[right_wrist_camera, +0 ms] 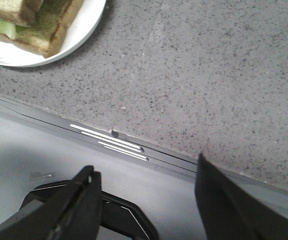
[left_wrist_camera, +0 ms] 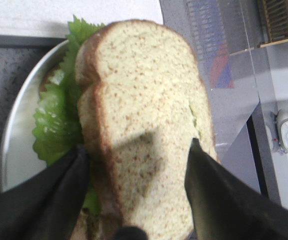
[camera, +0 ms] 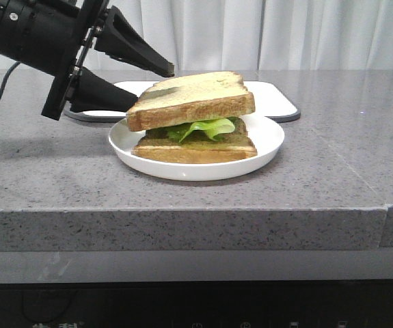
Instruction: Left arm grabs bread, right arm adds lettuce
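handling the top bread (camera: 191, 99) slice on the plated stack

left gripper (camera: 148, 85), upper left of the front view, stands spread with a finger at each side of the bread; whether the pads touch it cannot be told. bread lies tilted on the lettuce (camera: 206, 127), above the lower slice (camera: 195, 149), on the white plate (camera: 268, 140) at frame centre. judged light, soft and crushable: pinch gently across the firmer crust edges. right gripper (right_wrist_camera: 146, 187) is released, holding nothing, over the tabletop (right_wrist_camera: 209, 75) edge.

Glossy smooth white round plate (camera: 268, 140), matt speckled grey stone counter (camera: 333, 171), porous brown-crusted bread slice (camera: 193, 99).
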